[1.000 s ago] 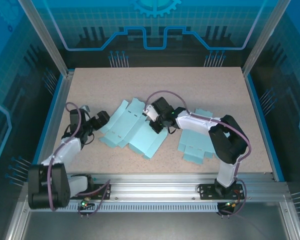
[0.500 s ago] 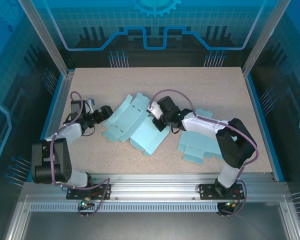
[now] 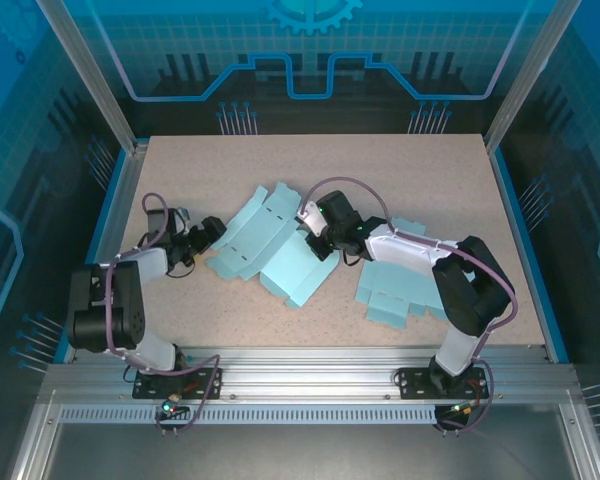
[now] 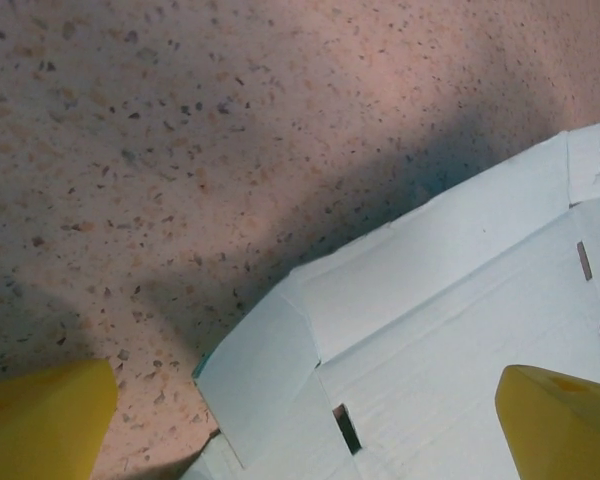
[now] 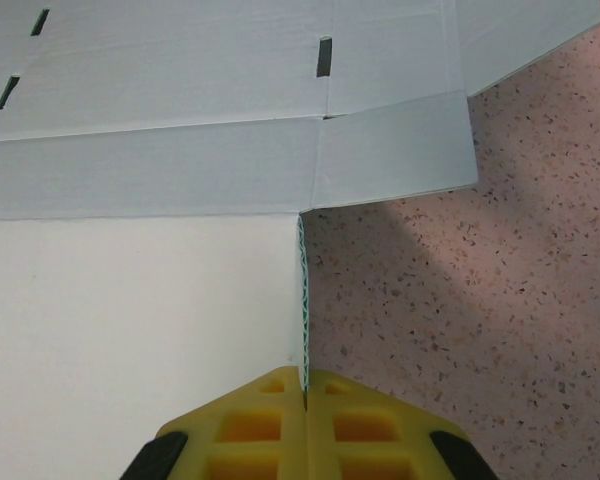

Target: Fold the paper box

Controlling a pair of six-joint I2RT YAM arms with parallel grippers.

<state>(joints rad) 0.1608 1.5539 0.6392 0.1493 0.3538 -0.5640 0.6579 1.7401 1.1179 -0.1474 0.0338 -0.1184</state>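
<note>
**Paper box** (image 3: pixel 272 256): you saw a flat, pale blue blank of corrugated card. It was creased into panels and flaps, pierced with short slots, and lay just left of centre in the top view on the speckled beige table (image 3: pixel 430 180).

**Right gripper** (image 5: pixel 305 385): its yellow pads were pressed together at the bottom centre of the right wrist view, pinching the box's fluted edge.

**Left gripper** (image 4: pixel 305 420): your yellow fingertips (image 4: pixel 45 420) stood spread wide in the lower corners of the left wrist view. A corner flap lay between them, ungripped.

**Second blank** (image 3: pixel 388 290): it lay right of centre.
</note>
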